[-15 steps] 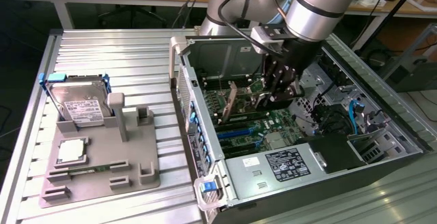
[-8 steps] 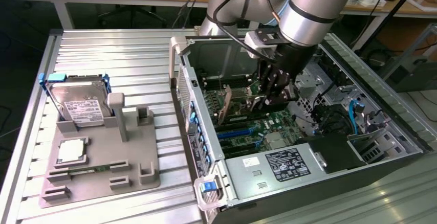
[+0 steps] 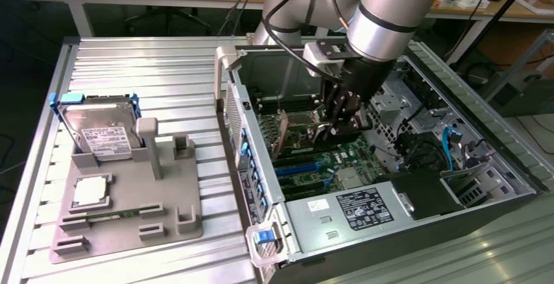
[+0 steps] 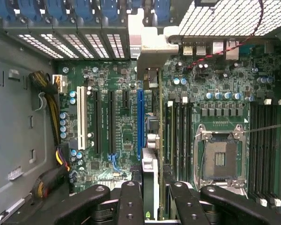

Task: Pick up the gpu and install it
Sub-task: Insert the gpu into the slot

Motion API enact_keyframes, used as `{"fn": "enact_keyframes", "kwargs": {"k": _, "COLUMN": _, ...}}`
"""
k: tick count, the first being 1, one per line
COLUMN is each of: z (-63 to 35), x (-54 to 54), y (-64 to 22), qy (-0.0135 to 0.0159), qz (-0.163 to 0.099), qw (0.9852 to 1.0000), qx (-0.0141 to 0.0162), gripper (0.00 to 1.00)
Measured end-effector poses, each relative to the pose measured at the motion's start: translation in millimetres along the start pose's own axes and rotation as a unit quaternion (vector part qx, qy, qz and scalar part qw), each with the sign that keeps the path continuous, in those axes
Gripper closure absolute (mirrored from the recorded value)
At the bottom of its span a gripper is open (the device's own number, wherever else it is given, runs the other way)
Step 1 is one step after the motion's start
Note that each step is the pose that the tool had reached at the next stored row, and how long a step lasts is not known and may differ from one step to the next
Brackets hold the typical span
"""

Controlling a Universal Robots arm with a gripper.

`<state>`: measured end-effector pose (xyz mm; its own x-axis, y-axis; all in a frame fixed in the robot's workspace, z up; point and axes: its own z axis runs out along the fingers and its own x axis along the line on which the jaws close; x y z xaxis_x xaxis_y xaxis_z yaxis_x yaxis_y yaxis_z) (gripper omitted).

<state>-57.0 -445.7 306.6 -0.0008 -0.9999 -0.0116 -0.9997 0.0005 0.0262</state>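
My gripper (image 3: 336, 123) reaches down into the open computer case (image 3: 259, 187) over the motherboard (image 3: 325, 164). It is shut on the gpu (image 3: 286, 135), a thin dark card held on edge. In the wrist view the gpu (image 4: 152, 140) runs edge-on away from between my fingers (image 4: 129, 201), and its silver bracket (image 4: 152, 44) is still short of the case's rear slot openings. The card stands right beside the long blue slot (image 4: 140, 122); I cannot tell whether its edge is seated in a slot. My gripper (image 4: 152, 206) clamps the card's near end.
A grey fixture tray (image 3: 173, 225) outside the case holds a silver hard drive (image 3: 104, 135) and a small square chip (image 3: 91, 192). Inside are the open CPU socket (image 4: 222, 157), memory slots (image 4: 180, 136), a white slot (image 4: 80, 117), cable bundles (image 4: 51, 93) and the power supply (image 3: 364, 209).
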Motion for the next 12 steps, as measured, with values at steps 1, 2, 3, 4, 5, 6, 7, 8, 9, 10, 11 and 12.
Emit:
{"fn": "enact_keyframes", "kwargs": {"k": 1, "z": 0.7, "x": 0.0, "y": 1.1, "qy": 0.0, "qz": 0.0, "qw": 1.0, "qx": 0.0, "gripper": 0.73}}
{"fn": "enact_keyframes", "kwargs": {"k": 2, "z": 1.4, "x": 0.0, "y": 2.2, "qy": 0.0, "qz": 0.0, "qw": 1.0, "qx": 0.0, "gripper": 0.73}}
{"fn": "enact_keyframes", "kwargs": {"k": 3, "z": 2.3, "x": 0.0, "y": 3.2, "qy": 0.0, "qz": 0.0, "qw": 1.0, "qx": 0.0, "gripper": 0.73}}
{"fn": "enact_keyframes", "kwargs": {"k": 4, "z": 3.4, "x": 0.1, "y": 3.8, "qy": 0.0, "qz": 0.0, "qw": 1.0, "qx": 0.0, "gripper": 0.73}}
{"fn": "enact_keyframes", "kwargs": {"k": 5, "z": 4.5, "x": 0.1, "y": 4.5, "qy": 0.0, "qz": 0.0, "qw": 1.0, "qx": 0.0, "gripper": 0.73}}
{"fn": "enact_keyframes", "kwargs": {"k": 6, "z": 6.9, "x": 0.1, "y": 6.3, "qy": 0.0, "qz": 0.0, "qw": 1.0, "qx": 0.0, "gripper": 0.73}}
{"fn": "enact_keyframes", "kwargs": {"k": 7, "z": 9.2, "x": 0.1, "y": 8.0, "qy": 0.0, "qz": 0.0, "qw": 1.0, "qx": 0.0, "gripper": 0.73}}
{"fn": "enact_keyframes", "kwargs": {"k": 8, "z": 9.9, "x": 0.2, "y": 8.8, "qy": 0.0, "qz": 0.0, "qw": 1.0, "qx": 0.0, "gripper": 0.73}}
{"fn": "enact_keyframes", "kwargs": {"k": 9, "z": 10.5, "x": 0.3, "y": 9.4, "qy": 0.0, "qz": 0.0, "qw": 1.0, "qx": 0.0, "gripper": 0.73}}
{"fn": "enact_keyframes", "kwargs": {"k": 10, "z": 11.0, "x": 0.4, "y": 10.1, "qy": 0.0, "qz": 0.0, "qw": 1.0, "qx": 0.0, "gripper": 0.73}}
{"fn": "enact_keyframes", "kwargs": {"k": 11, "z": 11.5, "x": 0.5, "y": 10.7, "qy": 0.0001, "qz": 0.0, "qw": 1.0, "qx": -0.0001, "gripper": 0.73}}
{"fn": "enact_keyframes", "kwargs": {"k": 12, "z": 11.9, "x": 0.7, "y": 11.2, "qy": 0.0001, "qz": 0.0, "qw": 1.0, "qx": -0.0001, "gripper": 0.73}}
